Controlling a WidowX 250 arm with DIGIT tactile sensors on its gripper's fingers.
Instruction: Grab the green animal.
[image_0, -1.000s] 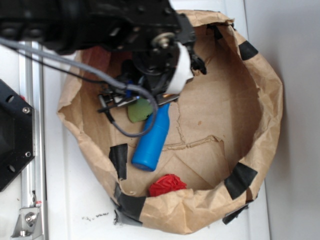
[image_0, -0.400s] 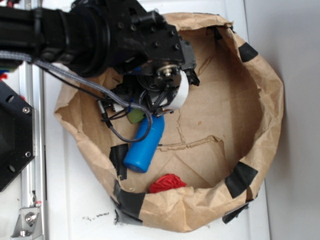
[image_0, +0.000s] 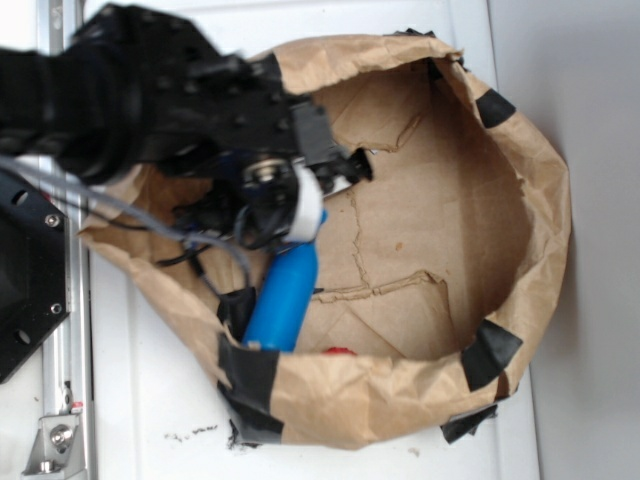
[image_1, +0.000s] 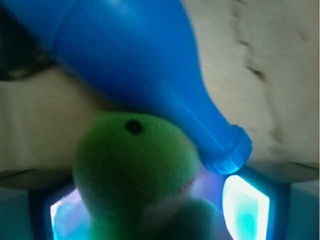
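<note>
1. Closing in, your gripper (image_1: 150, 220) has the green animal (image_1: 132, 170) low in the wrist frame between its pads (image_1: 245, 210), touching the blue bottle (image_1: 150, 65).
2. You cannot tell whether the jaws grip yet; confirm the squeeze, then lift.

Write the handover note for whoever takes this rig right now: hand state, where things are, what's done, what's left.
Hand: the wrist view shows the green animal right at it between lit panels; whether it is shut on the toy cannot be told.
The blue bottle lies in the paper bag, its neck pressing against the toy's head.
The red ball is barely visible behind the bag's near rim.
Done: hand brought to the toy.
Left: confirm the grip and lift clear of the bottle.
</note>
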